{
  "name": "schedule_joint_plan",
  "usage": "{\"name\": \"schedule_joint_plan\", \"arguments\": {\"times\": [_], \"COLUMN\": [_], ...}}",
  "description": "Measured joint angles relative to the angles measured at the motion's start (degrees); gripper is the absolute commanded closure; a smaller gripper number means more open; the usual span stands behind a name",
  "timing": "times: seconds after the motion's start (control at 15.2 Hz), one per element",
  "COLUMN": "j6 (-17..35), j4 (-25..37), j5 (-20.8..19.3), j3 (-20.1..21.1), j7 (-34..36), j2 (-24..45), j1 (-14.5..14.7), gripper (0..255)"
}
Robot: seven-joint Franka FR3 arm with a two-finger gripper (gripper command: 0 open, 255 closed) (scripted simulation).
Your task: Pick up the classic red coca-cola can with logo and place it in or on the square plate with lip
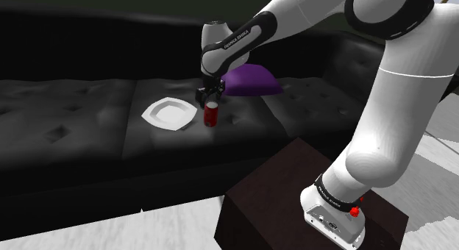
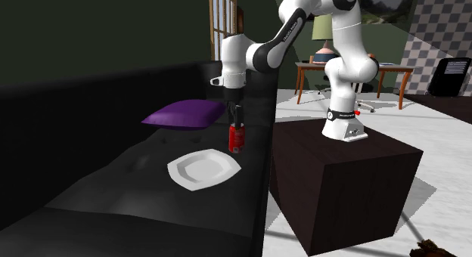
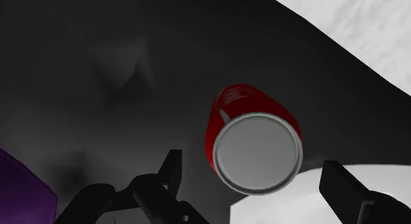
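Observation:
A red cola can [image 1: 211, 115] with a grey top stands upright on the black sofa seat, just right of the white square plate [image 1: 168, 113] in the shoulder view. My black gripper [image 1: 209, 95] hangs straight above the can, open and holding nothing. In the wrist view the can [image 3: 253, 140] lies below and between the two spread fingers [image 3: 170, 176], with a corner of the plate [image 3: 276, 206] beside it. From the second exterior view, the can [image 2: 237, 137] sits behind the plate [image 2: 203, 169], under the gripper [image 2: 236, 114].
A purple cushion [image 1: 251, 81] lies on the seat behind the gripper, against the sofa back [image 1: 95, 46]. The dark stand [image 1: 294, 193] is at the lower right. In the second exterior view a desk [image 2: 355, 70] and lamp stand behind the arm.

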State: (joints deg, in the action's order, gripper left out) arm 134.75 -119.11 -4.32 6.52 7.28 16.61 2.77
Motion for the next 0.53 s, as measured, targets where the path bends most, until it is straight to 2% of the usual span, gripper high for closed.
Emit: {"name": "schedule_joint_plan", "arguments": {"times": [0.2,0.53], "j6": [2.2,2.95], "j4": [-0.43,-0.22], "j5": [-0.38,-0.56], "j3": [-0.16,-0.27], "j7": [0.26,0.32], "j2": [1.78,2.73], "j1": [0.08,0.1], "gripper": [0,0]}}
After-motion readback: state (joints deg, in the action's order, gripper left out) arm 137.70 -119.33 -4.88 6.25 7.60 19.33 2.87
